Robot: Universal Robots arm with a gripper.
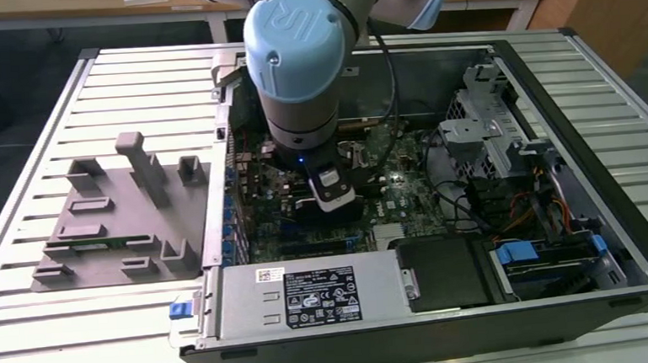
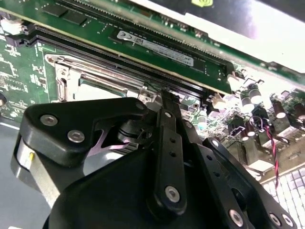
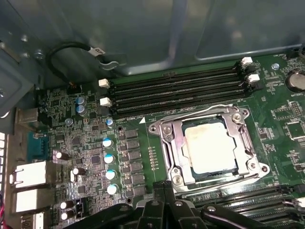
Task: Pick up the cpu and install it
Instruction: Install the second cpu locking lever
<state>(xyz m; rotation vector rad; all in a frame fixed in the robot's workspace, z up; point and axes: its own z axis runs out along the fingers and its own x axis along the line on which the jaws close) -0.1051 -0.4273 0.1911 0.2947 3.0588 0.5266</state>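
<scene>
Silvery cpu [image 3: 208,149] lies seated in the motherboard socket [image 3: 208,143], metal frame around it. Claw [image 3: 164,191] hangs just beside the socket, holding nothing; its opening cannot be told.

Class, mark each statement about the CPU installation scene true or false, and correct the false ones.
1. The cpu lies in the socket on the motherboard. True.
2. The grey tray sits inside the computer case. False: it rests on the slatted table, at the exterior view's left of the case.
3. The arm reaches down into the open case. True.
4. The memory slots next to the socket are all filled. False: they are empty in the first wrist view.
</scene>
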